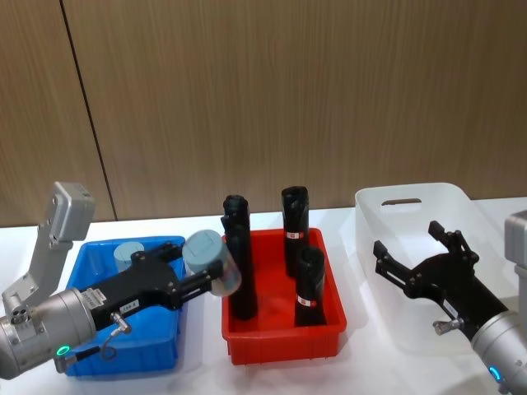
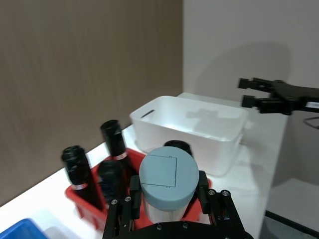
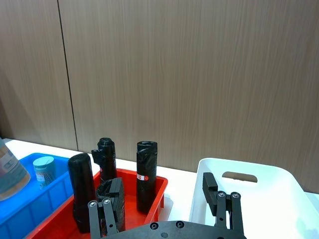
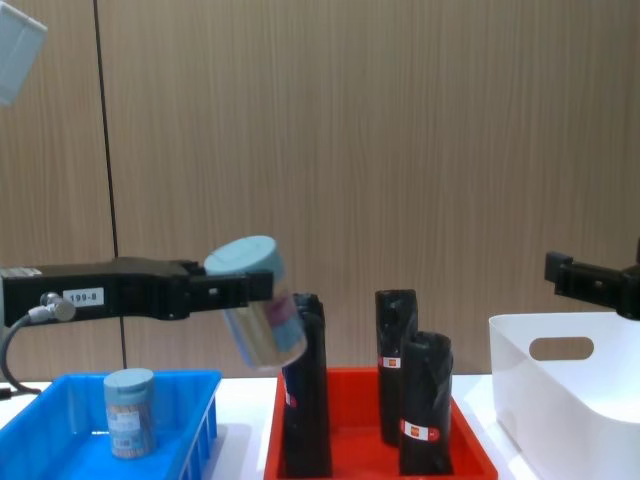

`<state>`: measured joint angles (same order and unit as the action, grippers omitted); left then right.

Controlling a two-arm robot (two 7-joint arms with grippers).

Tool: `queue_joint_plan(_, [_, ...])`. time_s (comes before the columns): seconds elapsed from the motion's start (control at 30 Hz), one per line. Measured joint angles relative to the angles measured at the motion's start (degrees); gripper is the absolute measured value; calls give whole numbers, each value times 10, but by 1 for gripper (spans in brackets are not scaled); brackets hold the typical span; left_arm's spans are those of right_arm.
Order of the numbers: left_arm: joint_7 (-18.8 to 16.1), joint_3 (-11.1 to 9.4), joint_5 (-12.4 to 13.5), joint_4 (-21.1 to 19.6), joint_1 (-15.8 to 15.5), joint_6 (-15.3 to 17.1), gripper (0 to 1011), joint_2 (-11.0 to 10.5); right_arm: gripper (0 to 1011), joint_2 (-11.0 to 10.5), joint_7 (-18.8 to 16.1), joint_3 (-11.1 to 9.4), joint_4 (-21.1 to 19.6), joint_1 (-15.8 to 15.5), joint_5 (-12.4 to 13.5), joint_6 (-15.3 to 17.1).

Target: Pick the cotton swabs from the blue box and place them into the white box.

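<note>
The left gripper [image 1: 198, 271] clamps one tilted jar of cotton swabs [image 1: 212, 262] aloft at the red tray's [image 1: 280, 341] nine o'clock edge, while the right gripper [image 1: 405, 240] hangs spread wide above the white box [image 1: 461, 196].

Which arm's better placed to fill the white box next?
Left, probably: the left tool grips the cotton swab jar aloft; the right tool hangs open, empty, over the white box.

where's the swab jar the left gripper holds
Head view, left side: the jar sits in the left gripper, in the air between blue box and red tray.
</note>
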<state>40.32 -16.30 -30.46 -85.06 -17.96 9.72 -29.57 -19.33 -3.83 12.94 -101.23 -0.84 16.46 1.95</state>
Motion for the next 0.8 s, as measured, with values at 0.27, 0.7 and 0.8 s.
queue_joint_plan(0.27, [80,-7,-4,14,-9,-9,663,1,1002,0,0,0,0,0,0,0])
queue_joint_plan(0.7, [205,-22,0,39,-30,-24,661,8,1001,0,0,0,0,0,0,0])
queue_joint_plan(0.8, [232,-25,2,46,-36,-28,663,10,1001,0,0,0,0,0,0,0])
